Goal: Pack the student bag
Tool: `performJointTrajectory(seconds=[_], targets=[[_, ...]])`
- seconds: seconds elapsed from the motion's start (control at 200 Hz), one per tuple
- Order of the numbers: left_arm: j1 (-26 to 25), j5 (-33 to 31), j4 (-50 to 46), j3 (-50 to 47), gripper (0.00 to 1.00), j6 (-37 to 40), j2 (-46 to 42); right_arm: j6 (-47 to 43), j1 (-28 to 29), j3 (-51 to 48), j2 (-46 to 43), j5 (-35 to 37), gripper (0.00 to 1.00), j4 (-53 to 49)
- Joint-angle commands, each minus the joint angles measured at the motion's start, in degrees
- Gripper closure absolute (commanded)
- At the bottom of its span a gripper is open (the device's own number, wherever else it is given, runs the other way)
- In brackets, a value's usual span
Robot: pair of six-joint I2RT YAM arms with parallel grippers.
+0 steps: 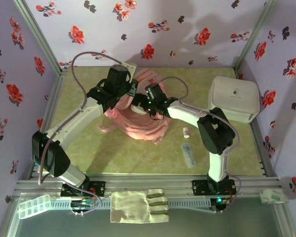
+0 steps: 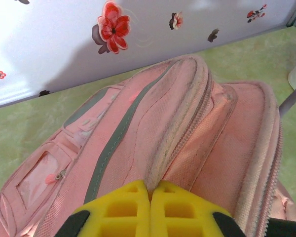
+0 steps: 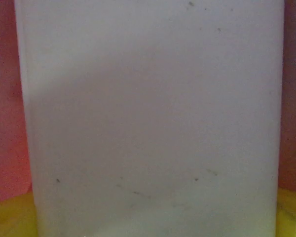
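Left wrist view: the left gripper (image 2: 149,200) pinches a fold of the student bag (image 2: 197,123). The right gripper (image 3: 155,222), spread wide, clamps a flat white object (image 3: 148,108).

Overhead view bright, even; soft grey shadows on floral back wall (image 1: 153,19). Left wrist: pink fabric backpack (image 2: 187,123) sharp, softly lit. Right wrist: flat white object (image 3: 148,118) dim, blurred.

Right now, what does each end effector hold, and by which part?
Left end effector: a fabric ridge on the bag. Right end effector: a white flat item, clamped across its near end.
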Motion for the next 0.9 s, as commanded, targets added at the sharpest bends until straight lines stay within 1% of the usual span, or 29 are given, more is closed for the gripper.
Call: performJointTrajectory(seconds=[0.0,0.1,0.29,0.355,0.47,0.69,0.725,0.895], targets=[[0.87,0.75,10.0,3.67,1.0,-1.76,-4.02,1.81,-1.45,2.17,0.89,0.39,0.1,10.49],[1.05,1.72,10.96,3.09,1.0,-1.52,-3.84,2.71,-1.49,-1.4,-0.53,-0.12,0.07,15.99],[1.23,3.16,11.64,1.89,1.0,-1.73,-3.91,3.67,-1.63,-7.6,-3.68,-0.92,0.08,19.06],[1.27,3.25,11.34,1.73,1.0,-1.8,-3.87,3.7,-1.63,-8.64,-4.22,-1.57,0.07,19.49],[1.41,3.93,11.15,1.03,1.0,-1.88,-4.18,3.71,-1.63,-10.12,-5.31,-1.93,0.01,20.68],[1.5,5.0,10.73,0.83,1.0,-1.39,-3.93,1.76,-1.63,-9.77,-6.82,-2.21,0.01,17.99],[1.58,4.99,10.63,0.79,1.0,-1.56,-3.89,1.82,-1.63,-10.08,-7.06,-2.02,0.01,17.49],[1.67,5.35,10.48,-0.26,1.0,-1.95,-3.93,1.75,-1.07,-14.13,-9.89,0.73,0.12,14.6]])
